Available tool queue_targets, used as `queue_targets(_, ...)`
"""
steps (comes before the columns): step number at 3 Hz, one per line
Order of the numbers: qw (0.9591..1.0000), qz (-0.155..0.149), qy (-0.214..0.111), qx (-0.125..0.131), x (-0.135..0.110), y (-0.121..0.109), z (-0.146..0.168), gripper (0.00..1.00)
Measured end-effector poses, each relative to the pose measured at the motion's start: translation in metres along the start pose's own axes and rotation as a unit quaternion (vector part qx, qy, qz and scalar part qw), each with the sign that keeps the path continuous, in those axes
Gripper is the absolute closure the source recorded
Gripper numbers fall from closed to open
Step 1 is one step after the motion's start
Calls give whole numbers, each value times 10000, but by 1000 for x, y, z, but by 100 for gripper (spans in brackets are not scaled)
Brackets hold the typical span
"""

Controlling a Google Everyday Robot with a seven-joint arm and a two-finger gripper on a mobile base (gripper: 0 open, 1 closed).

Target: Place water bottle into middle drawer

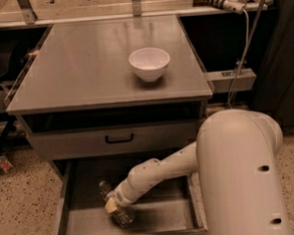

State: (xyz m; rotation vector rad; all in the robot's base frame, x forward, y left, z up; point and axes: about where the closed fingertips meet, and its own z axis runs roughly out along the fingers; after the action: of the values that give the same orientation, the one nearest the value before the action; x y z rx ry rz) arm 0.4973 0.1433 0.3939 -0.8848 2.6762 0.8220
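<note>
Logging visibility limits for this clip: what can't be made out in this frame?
All in the camera view:
- Hand: down in the middle drawer at the water bottle. The wrist covers the contact, so whether it holds the bottle cannot be told.
- Bottle's middle: hidden by the hand.
- Drawer's right front corner: hidden behind the robot's arm.
- Small item on the floor at the left edge: too small to identify.

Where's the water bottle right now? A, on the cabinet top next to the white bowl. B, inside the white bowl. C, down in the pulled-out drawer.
C: the water bottle is down in the open middle drawer, with the gripper down at it.
</note>
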Motion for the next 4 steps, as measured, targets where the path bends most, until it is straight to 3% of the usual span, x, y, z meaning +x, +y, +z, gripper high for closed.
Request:
queue_targets(2, 9999, 98, 30, -86, 3, -7, 16, 100)
queue_targets(4, 9999, 98, 30, -86, 3, -7, 16, 58)
